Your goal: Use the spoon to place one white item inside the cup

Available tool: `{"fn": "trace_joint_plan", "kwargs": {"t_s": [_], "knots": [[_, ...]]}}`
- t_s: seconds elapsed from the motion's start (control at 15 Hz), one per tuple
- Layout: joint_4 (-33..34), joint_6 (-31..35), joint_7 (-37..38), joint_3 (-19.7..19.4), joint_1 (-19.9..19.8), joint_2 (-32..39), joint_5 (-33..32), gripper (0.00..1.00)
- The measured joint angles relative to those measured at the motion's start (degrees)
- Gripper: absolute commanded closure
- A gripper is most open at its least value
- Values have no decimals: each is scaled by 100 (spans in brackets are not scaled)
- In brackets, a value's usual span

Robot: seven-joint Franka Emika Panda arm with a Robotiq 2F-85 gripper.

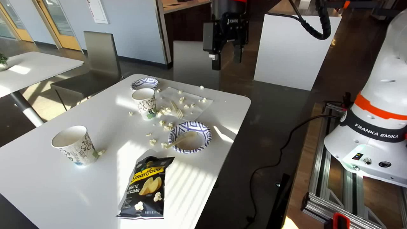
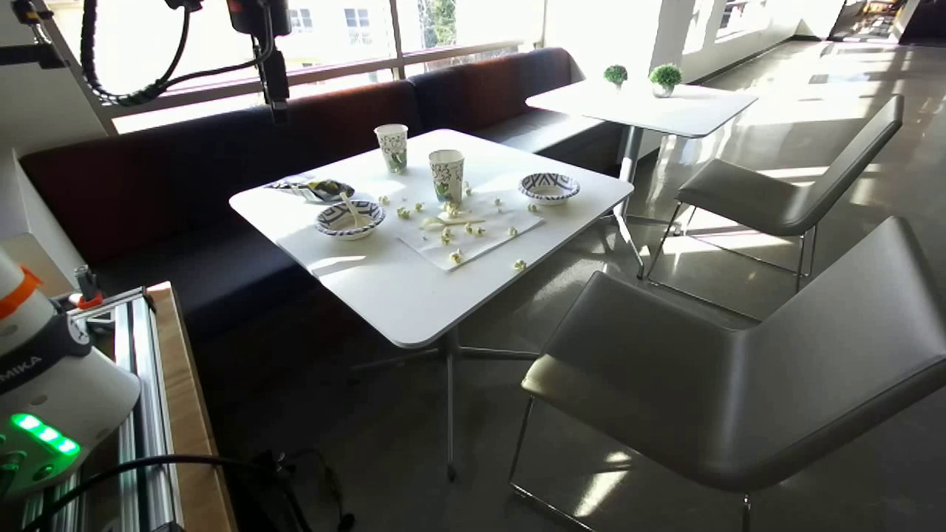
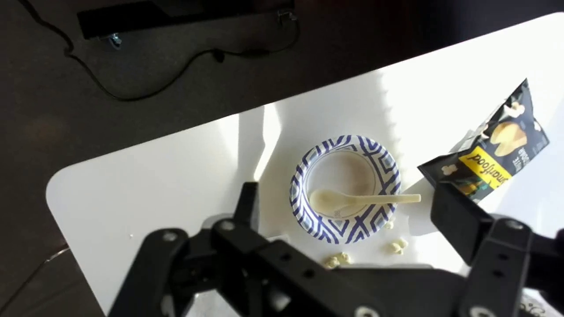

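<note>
The cream spoon [image 3: 359, 200] is lying in a paper bowl [image 3: 389, 165] with a blue pattern on its rim. In the wrist view its long axis is running almost straight from left to right: the round end is sitting inside the bowl, on the left, and the handle is crossing the rim and sticking out to the right. In an exterior view that handle [image 1: 175, 142] is pointing left and near, and the round end is pointing right and far.

The tool [image 1: 226, 61] is hanging high up, well above the white tabletop [image 1: 79, 197]. Its two fingers are standing wide apart.

Of two upright cups, the near cup [image 1: 78, 151] is standing on the left. The far cup [image 1: 146, 105] is standing to its right, and another bowl [image 1: 136, 84] is sitting on its far side. White popcorn pieces [image 1: 153, 142] are lying around the far cup, some on a thin paper sheet [image 1: 171, 94]. A pale fork [image 1: 177, 110] is lying there too, its prongs pointing near and right. A black snack bag [image 1: 144, 187] is lying on the near, left side of the spoon's bowl.
</note>
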Motion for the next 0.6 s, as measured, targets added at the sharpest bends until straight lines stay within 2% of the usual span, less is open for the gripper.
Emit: {"fn": "trace_joint_plan", "kwargs": {"t_s": [0.27, 0.6], "knots": [[177, -41, -1136, -82, 99, 395, -61, 0], [474, -494, -2560, -315, 103, 836, -317, 0]]}}
